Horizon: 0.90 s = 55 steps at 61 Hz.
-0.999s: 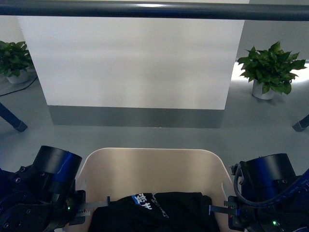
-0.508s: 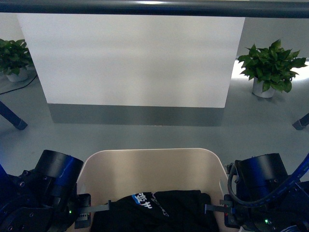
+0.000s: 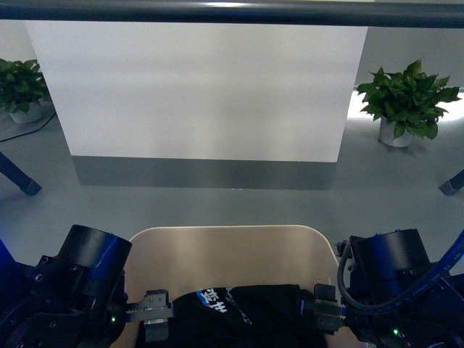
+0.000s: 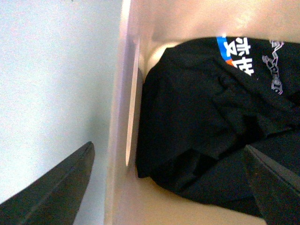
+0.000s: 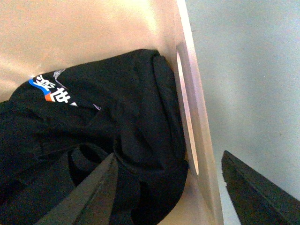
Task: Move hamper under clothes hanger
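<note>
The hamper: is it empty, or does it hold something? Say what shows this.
Not empty. The hamper holds a crumpled black garment with a printed logo, lying on its floor against both side walls; it reaches the far wall.

Black arms (image 3: pixel 65 290) with glossy blue-black cylinders, small green lights

Left gripper (image 4: pixel 168 187): fingers spread wide — one outside the hamper (image 3: pixel 225 254) wall, one inside.
Right gripper (image 5: pixel 168 192): same pose — jaws parted, straddling the opposite wall.
</note>
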Available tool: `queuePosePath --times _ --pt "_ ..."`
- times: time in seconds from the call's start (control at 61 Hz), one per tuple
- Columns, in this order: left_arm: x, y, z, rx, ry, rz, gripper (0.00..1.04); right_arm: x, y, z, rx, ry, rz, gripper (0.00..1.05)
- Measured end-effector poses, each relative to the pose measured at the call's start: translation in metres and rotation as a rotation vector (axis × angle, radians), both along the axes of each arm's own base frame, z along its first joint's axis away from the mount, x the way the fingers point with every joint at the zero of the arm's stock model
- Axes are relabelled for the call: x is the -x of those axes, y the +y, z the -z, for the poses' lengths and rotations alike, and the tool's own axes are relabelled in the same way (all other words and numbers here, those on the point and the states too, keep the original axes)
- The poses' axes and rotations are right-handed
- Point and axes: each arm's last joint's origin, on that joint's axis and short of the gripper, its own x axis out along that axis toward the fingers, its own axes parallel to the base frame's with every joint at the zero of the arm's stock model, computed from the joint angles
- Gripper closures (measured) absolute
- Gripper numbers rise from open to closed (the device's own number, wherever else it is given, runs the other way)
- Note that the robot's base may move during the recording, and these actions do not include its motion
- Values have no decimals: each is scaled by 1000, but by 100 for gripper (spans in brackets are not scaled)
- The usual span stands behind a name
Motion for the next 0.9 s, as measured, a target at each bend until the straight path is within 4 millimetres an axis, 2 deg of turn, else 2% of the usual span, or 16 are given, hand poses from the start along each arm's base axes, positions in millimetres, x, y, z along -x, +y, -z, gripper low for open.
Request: queuePosePath --times 0.098,0.229,0.59,0.688,0.901 --pt "-4 2 -12 -7 -36 -8 7 -1 0 -12 0 -30 5 23" --pt "-12 5 -39 -23 -113 -10 7 -3 0 -34 -3 -82 9 6" --pt "-20 4 -119 -42 -353 26 7 1 -3 -105 4 -259 21 8" --pt "-16 2 -140 -34 -426 39 7 7 -3 -126 33 -318 32 8" --pt "-1 -6 -170 -22 -545 80 7 25 0 -166 73 -457 49 8"
